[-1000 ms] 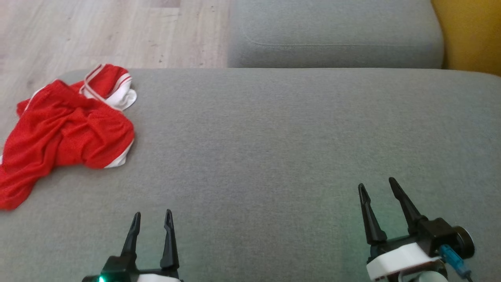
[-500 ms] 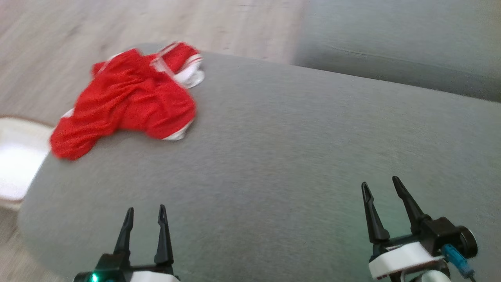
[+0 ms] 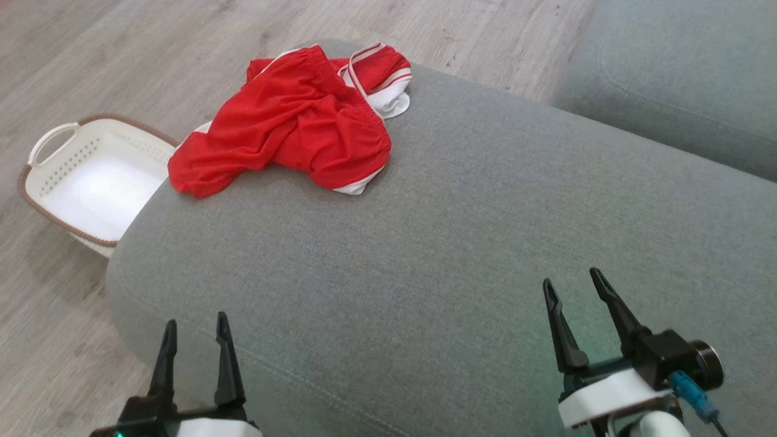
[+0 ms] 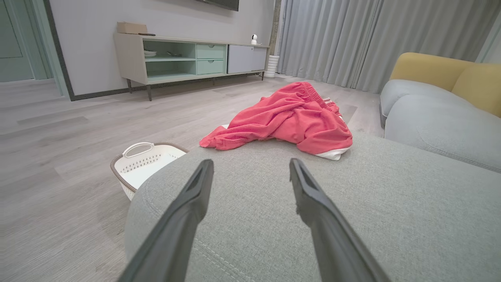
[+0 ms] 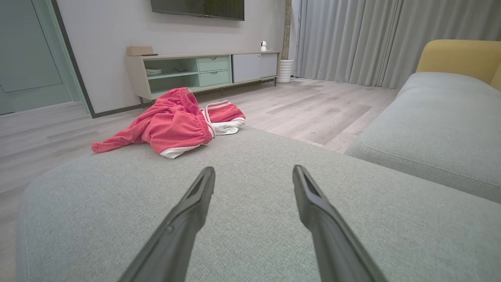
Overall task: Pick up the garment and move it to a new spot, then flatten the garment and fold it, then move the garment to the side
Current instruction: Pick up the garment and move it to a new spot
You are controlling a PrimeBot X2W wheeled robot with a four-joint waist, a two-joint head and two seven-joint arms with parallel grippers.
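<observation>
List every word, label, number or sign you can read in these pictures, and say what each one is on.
No text can be read in these pictures.
Red garment: white stripes and trim, no print or tag showing.
White basket: plain, no marking.
Cardboard box on the cabinet: too small to tell if it carries a label.

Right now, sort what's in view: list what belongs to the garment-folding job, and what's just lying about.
Belongs to the job:
red garment, crumpled at the far corner of the grey sofa seat
left gripper and right gripper, both open and empty

Just lying about:
white basket on the floor
TV cabinet
yellow cushion
</observation>
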